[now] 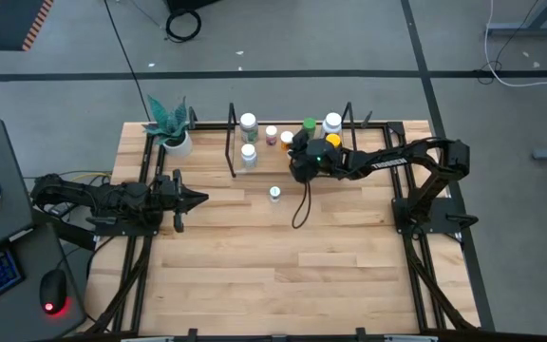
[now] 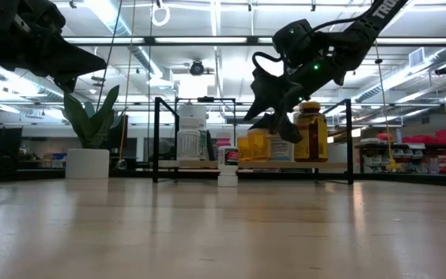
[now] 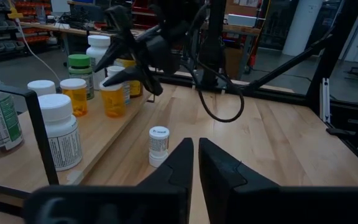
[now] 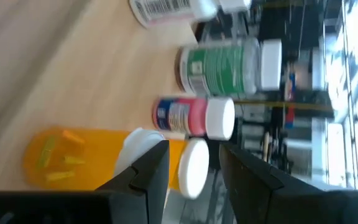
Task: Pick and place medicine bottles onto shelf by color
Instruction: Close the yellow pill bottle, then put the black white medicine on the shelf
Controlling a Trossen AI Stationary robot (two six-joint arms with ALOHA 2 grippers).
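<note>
Small white-capped white medicine bottle stands upright, alone on the wooden tabletop just in front of the light-wood wire-framed shelf, straight ahead of the left gripper, fingers shut, empty; right gripper above shelf bottles is nearer, partly open, holding nothing

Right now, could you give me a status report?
Left gripper shut, over table. Right gripper partly open by orange bottle at shelf. White bottle on table.
</note>
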